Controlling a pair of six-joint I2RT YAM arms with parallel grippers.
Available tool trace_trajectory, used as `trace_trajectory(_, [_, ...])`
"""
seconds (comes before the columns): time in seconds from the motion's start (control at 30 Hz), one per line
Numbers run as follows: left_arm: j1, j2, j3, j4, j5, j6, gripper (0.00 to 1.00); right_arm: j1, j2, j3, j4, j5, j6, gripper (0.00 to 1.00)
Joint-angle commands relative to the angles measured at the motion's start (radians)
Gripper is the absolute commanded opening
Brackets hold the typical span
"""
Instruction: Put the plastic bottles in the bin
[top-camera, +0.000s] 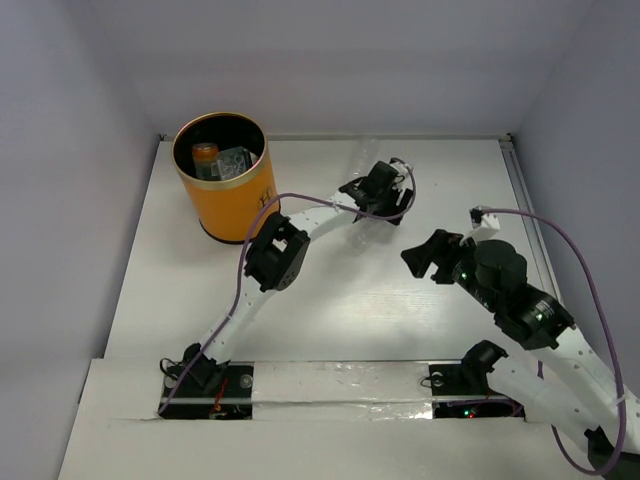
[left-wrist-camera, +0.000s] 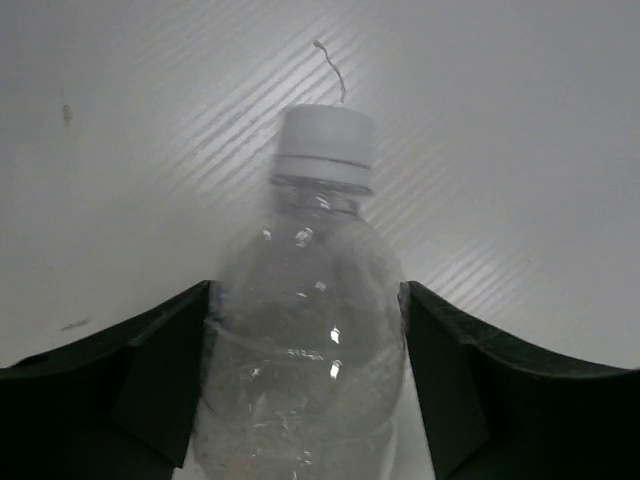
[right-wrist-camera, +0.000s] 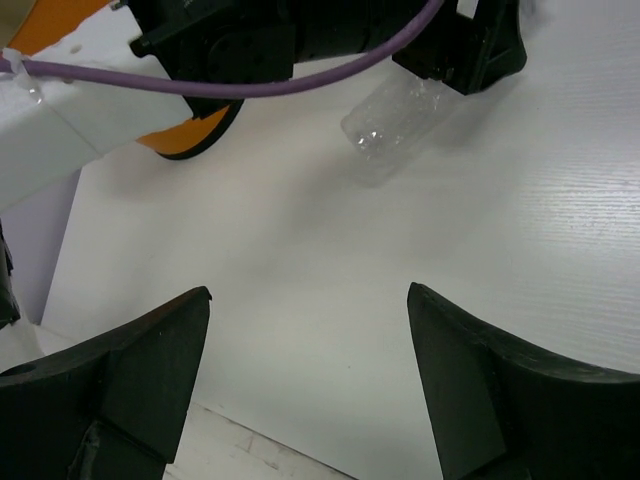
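Left gripper clamped on clear bottle, long axis toward 12 o'clock, cap leading. Right gripper apart, empty. Bin at 10 o'clock.

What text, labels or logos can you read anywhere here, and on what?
On the bin, a dark logo: too small to read.
On the bottles inside it, labels: too small to read.
On the clear bottle: no label or print visible.
Nothing legible in any view.
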Motion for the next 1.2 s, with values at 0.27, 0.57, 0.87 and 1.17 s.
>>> trace_trajectory(0.27, [-0.064, -0.336, -0.279, 0.091, 0.055, -0.081, 0.28, -0.004, 0.07, 0.19, 0.036, 0.139, -0.063, 0.66])
trace_trajectory(0.57, [-0.064, -0.899, -0.617, 0.145, -0.008, -0.158, 0.28, -0.066, 0.277, 0.471, 0.201, 0.144, -0.11, 0.39])
trace_trajectory(0.87, [-0.064, -1.413, -0.885, 0.026, -0.265, -0.245, 0.28, -0.211, 0.73, 0.711, 0.306, -0.054, -0.04, 0.27])
trace_trajectory(1.17, [-0.044, -1.656, -0.816, -0.269, -0.446, -0.264, 0.28, -0.257, 1.332, 1.165, 0.131, -0.039, -0.032, 0.78])
